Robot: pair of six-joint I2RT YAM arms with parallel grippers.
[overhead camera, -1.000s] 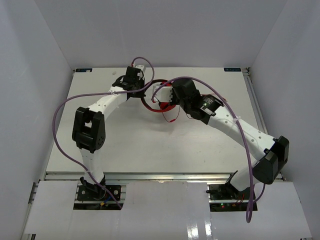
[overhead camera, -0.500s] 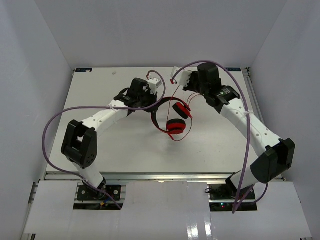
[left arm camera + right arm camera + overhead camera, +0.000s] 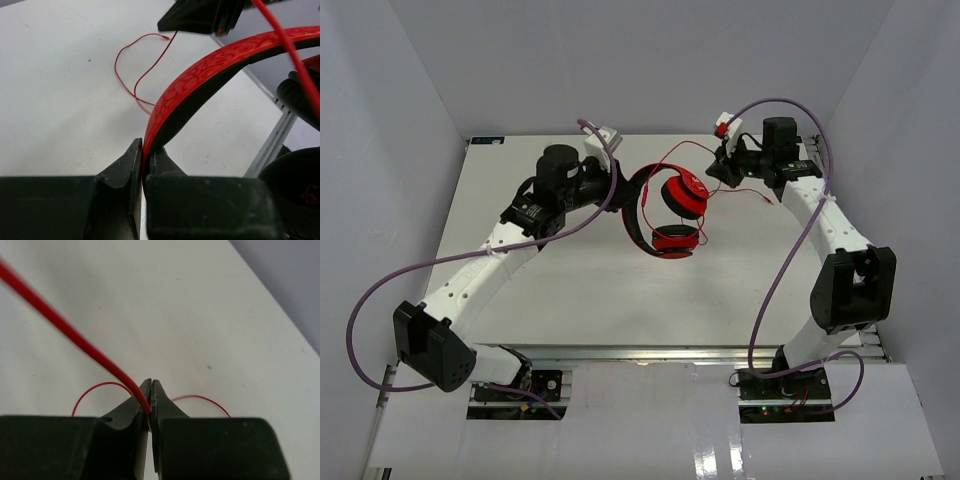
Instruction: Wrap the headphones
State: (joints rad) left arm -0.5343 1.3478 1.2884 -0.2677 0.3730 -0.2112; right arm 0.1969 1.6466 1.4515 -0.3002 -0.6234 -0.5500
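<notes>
Centrally over the white worktop (image 3: pixel 570 270), toward its far half, the red headphones (image 3: pixel 665 245) hang between the two arms, seemingly lifted clear of the surface, though whether the lower cup (image 3: pixel 675 238) touches it cannot be told. The left pincer (image 3: pixel 146 150) is closed tight on the headband (image 3: pixel 200 65), its jaws gripping the red outer face and the black lining with no gap. This grip likely serves to anchor the frame so that the cord can be laid around it. The right pincer (image 3: pixel 151 385), just right of the worktop's middle and close beside the upper cup, is likewise fully closed, nipping only the thin red cable (image 3: pixel 75 337) between its fingertips. Holding the cord away from the frame probably takes up slack and gives the strand a controlled lead for winding. In the overhead view the headband reads as a C whose crown faces the left arm and whose opening faces the right arm. The upper cup (image 3: pixel 683 192) and the lower cup lie on that open side, one beyond the other. The cup-to-cup axis thus runs roughly near to far, while the crown-to-opening axis runs left to right. From the headphones the cable arcs up and across to the right pincer, its long axis roughly left to right. Beyond that grip the remaining length lies in loose loops on the worktop. No turn of cable around the band can be seen in these views, so the wrap is judged hardly begun.
</notes>
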